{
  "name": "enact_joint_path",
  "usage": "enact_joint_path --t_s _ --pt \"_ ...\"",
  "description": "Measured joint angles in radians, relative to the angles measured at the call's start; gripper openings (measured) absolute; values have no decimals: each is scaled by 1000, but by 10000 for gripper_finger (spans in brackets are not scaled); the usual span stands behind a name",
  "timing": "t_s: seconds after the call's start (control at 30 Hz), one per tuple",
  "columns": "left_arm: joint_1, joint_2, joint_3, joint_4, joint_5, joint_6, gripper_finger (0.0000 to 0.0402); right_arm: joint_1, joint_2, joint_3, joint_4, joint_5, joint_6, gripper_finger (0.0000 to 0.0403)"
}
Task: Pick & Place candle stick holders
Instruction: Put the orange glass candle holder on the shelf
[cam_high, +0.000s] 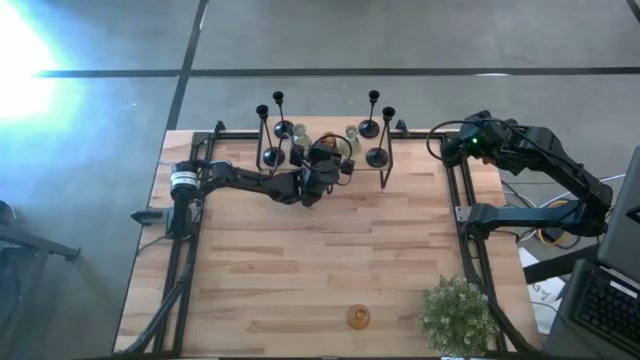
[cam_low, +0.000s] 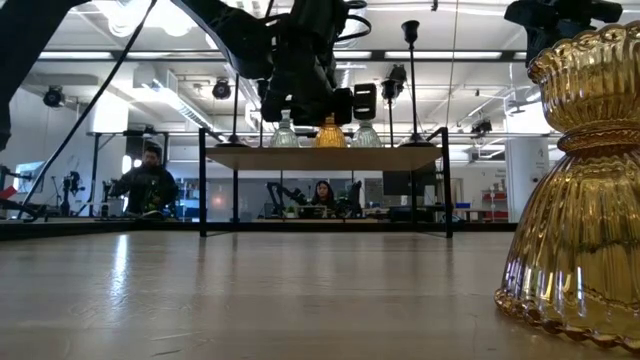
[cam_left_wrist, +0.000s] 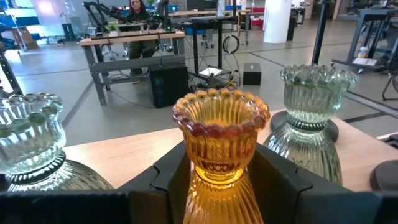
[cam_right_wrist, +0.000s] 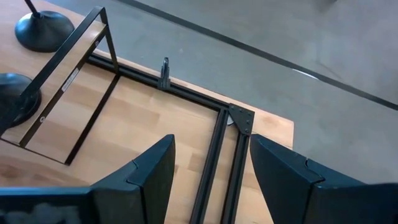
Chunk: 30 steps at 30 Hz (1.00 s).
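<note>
An amber glass holder (cam_left_wrist: 221, 124) stands on a raised wooden shelf (cam_low: 325, 157) at the table's far middle, between two pale-green glass holders (cam_left_wrist: 28, 140) (cam_left_wrist: 311, 106). My left gripper (cam_high: 325, 162) reaches in from the left and is part open around the amber holder. Several black holders with thin stems (cam_high: 377, 157) stand at the shelf's two ends. A second amber holder (cam_high: 358, 317) stands by its base on the table near the near edge. My right gripper (cam_right_wrist: 211, 149) is open and empty above the table's far right corner. My left gripper has the amber holder's narrow waist (cam_left_wrist: 217, 171), just below its cup, between its two fingers (cam_left_wrist: 168, 177), one on each side. The fingers come in about level from the table's near side. The holder is upright; in the low view its base (cam_low: 330, 140) sits at shelf level.
A green potted plant (cam_high: 458, 312) stands at the near right corner. A black metal frame (cam_right_wrist: 217, 143) runs along the table's edges. The shelf stands on thin black legs (cam_low: 203, 190). Bare wood lies between the shelf and the near edge. People sit at desks beyond the table.
</note>
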Motion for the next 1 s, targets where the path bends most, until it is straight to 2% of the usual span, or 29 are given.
enact_joint_path --t_s 0.37,1.0 --pt "0 3 -2 -9 -1 39 226 0 0 0 0 -7 -32 203" --pt "-2 -45 -3 2 -10 71 229 0 0 0 0 -6 -36 203"
